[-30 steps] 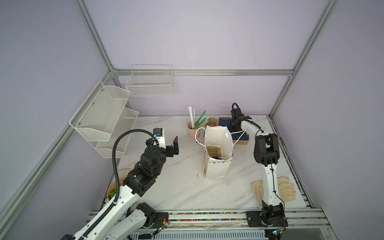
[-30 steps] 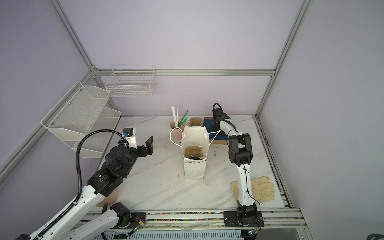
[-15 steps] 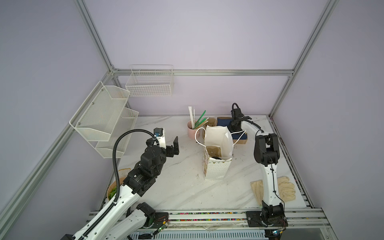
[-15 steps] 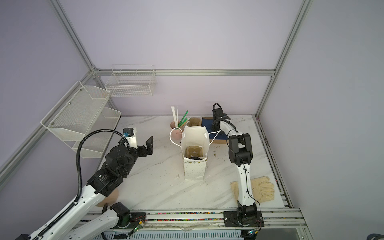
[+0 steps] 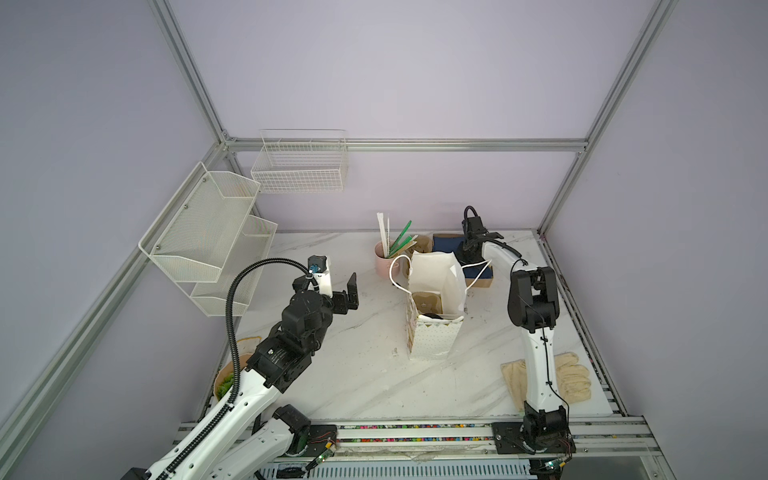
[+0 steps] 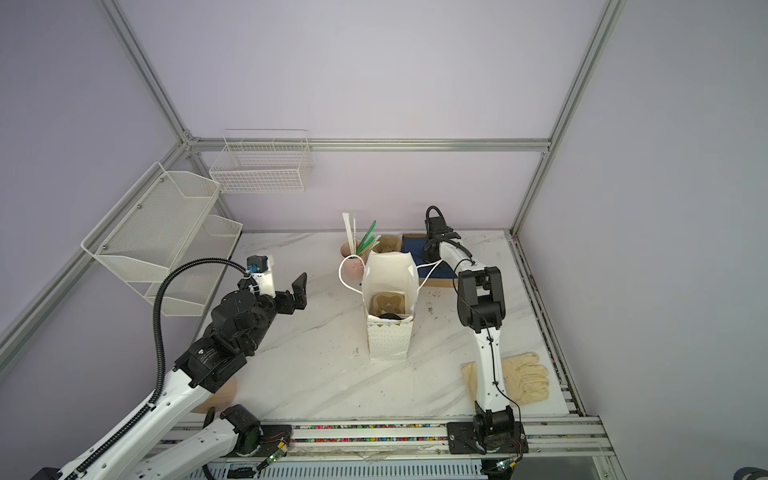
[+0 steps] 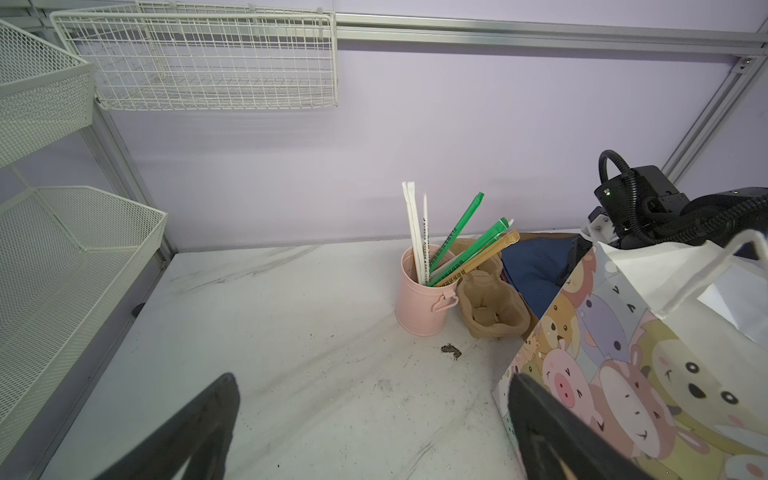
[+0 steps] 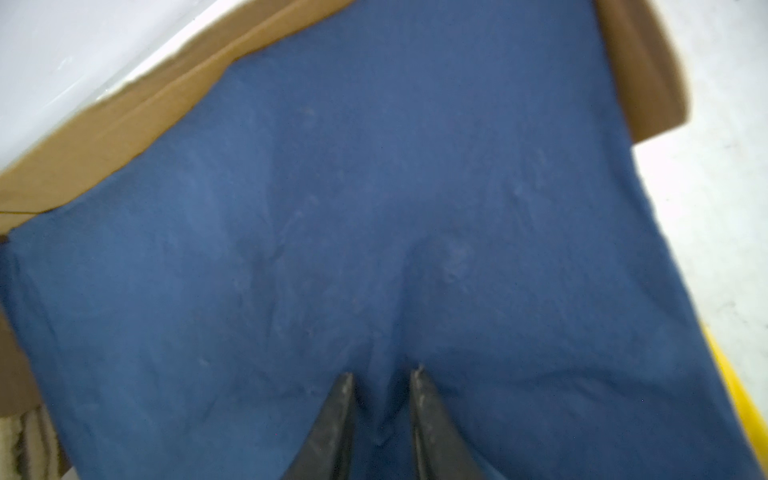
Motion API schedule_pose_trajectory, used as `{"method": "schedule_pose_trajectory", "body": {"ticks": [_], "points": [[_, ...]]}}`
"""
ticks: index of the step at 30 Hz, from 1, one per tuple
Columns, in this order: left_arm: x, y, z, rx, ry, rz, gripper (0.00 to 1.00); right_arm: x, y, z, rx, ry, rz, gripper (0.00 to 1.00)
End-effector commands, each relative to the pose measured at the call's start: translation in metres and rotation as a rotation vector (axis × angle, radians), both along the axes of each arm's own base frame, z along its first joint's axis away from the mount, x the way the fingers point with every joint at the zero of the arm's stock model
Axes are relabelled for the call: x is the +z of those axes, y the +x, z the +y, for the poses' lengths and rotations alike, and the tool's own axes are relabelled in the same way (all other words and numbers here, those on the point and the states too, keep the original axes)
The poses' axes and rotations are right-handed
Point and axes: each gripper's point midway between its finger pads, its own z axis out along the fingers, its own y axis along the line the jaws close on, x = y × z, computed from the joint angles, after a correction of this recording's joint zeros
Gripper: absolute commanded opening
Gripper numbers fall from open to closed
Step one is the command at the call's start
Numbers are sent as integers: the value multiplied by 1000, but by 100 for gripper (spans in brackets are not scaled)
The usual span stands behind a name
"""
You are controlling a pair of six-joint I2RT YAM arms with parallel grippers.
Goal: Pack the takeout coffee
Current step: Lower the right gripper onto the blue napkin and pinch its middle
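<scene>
Right wrist view. A: right hand (image 8: 382,374) tips nearly together, pinching a pucker of blue cloth (image 8: 374,187). Left hand (image 7: 372,380) spread, idle.
B: No takeout coffee seen; maybe beneath. Lift cloth next.

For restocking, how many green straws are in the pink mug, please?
2: one steeper green straw and one flatter green straw lean from the pink mug; others may be hidden.

Matt blue cloth (image 8: 374,187) (cardboard box (image 8: 124,133))
</scene>
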Motion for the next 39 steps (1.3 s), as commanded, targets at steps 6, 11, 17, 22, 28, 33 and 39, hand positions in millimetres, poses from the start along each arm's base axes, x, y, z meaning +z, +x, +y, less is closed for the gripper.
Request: {"method": "schedule_pose_trajectory", "body": {"ticks": [6, 11, 17, 22, 28, 33, 39], "points": [[-6, 2, -2, -9, 9, -12, 100, 18, -8, 1, -4, 5, -13, 21], [-6, 2, -2, -11, 10, -12, 100, 25, -9, -1, -8, 3, -25, 16], [-6, 2, -2, -10, 11, -11, 100, 37, -10, -1, -7, 6, -47, 10], [-6, 2, -3, -13, 12, -11, 100, 45, -11, -2, -7, 11, -60, 9], [-6, 2, -3, -10, 13, -11, 100, 47, -18, 6, 13, 55, -48, 44], [-7, 3, -3, -11, 17, -8, 100, 39, -21, 5, 13, 50, -33, 74], [-8, 3, -2, -5, 22, -6, 100, 8, -21, 7, 39, 29, 31, 80]]}}
